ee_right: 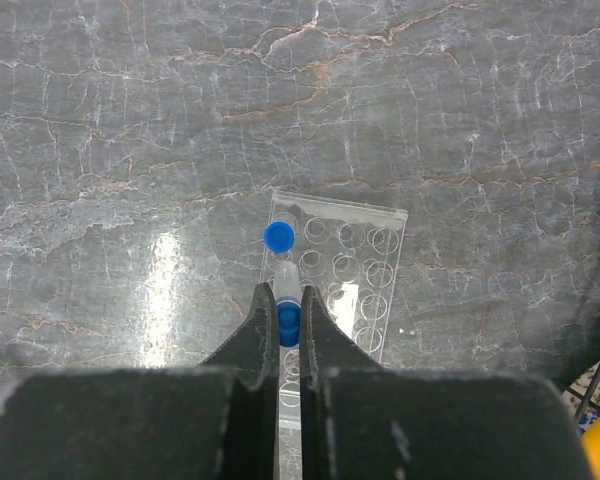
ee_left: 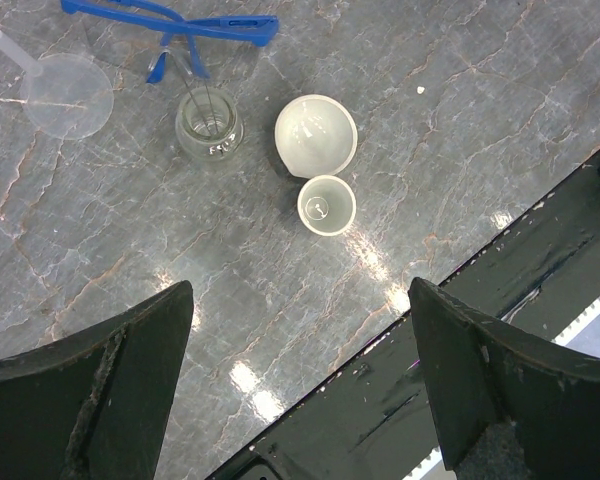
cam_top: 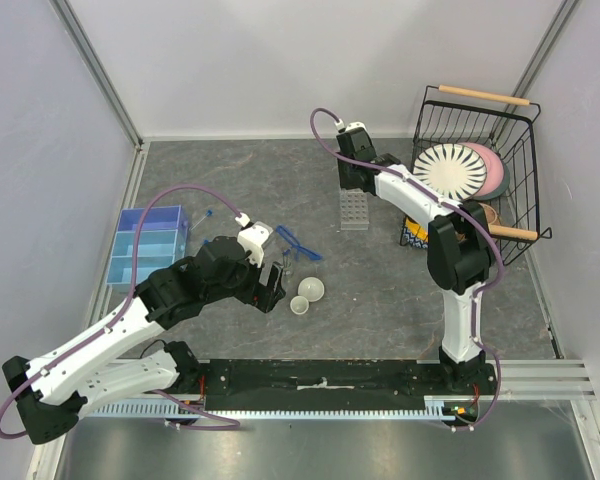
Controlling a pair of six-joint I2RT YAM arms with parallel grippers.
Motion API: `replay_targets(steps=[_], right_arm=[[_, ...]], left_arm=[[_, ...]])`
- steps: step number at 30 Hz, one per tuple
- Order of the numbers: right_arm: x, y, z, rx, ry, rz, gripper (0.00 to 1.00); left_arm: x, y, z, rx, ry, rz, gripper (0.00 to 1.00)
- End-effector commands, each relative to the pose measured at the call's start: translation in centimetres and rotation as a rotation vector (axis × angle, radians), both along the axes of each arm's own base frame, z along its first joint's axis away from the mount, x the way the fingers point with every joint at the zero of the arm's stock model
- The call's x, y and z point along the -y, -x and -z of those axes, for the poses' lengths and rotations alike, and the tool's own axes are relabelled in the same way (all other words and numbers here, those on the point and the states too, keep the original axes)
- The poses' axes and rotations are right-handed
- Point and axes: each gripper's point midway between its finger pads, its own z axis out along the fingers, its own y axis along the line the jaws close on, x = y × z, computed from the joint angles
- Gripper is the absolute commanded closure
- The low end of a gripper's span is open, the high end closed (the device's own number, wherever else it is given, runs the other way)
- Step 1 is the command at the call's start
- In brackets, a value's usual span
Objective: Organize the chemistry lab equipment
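So, my right pincer (ee_right: 290,300) is nipped shut on a blue-capped tube (ee_right: 287,274). The cap is pinched between the fingers and the clear body points out past the fingertips. The clear tube rack (ee_right: 365,270) lies directly beneath it, its long axis running straight away from the wrist in line with the fingers. Another capped tube (ee_right: 278,236) stands in a hole at the rack's far left corner. The held tube's tip sits over the hole just nearer than that one, I think. From this angle I cannot tell whether it has entered the hole or only hangs above it.

My left pincer (ee_left: 300,292) is spread wide and holds nothing. It hovers well apart from the rack, off to its left and nearer the arm bases. Below it are the larger white dish (ee_left: 316,135) and the smaller white dish (ee_left: 326,204), touching or nearly so. The safety glasses (ee_left: 230,22) and a small glass flask (ee_left: 209,125) lie beside them. The rack is the right arm's business: a straight drop along the tube's axis should seat it.
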Motion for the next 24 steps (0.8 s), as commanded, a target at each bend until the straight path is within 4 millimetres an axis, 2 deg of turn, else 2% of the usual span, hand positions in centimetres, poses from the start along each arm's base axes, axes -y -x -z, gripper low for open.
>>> replay_targets(steps=[1,17,24], right_arm=[[-0.6,-0.8,-0.8,0.036,-0.015,-0.009,1.00],[-1.5,-1.1,0.6,0.029,-0.013,-0.025,1.00],[-1.8,-0.8,1.8,0.010,0.006,-0.032,1.00]], left_arm=[[0.0,-0.7,-0.4,0.044,-0.005,0.004,0.06],[0.0,-0.8,-0.2,0.041,-0.009,0.002,0.06],[0.1,-0.8,-0.3,0.043,-0.004,0.007,0.06]])
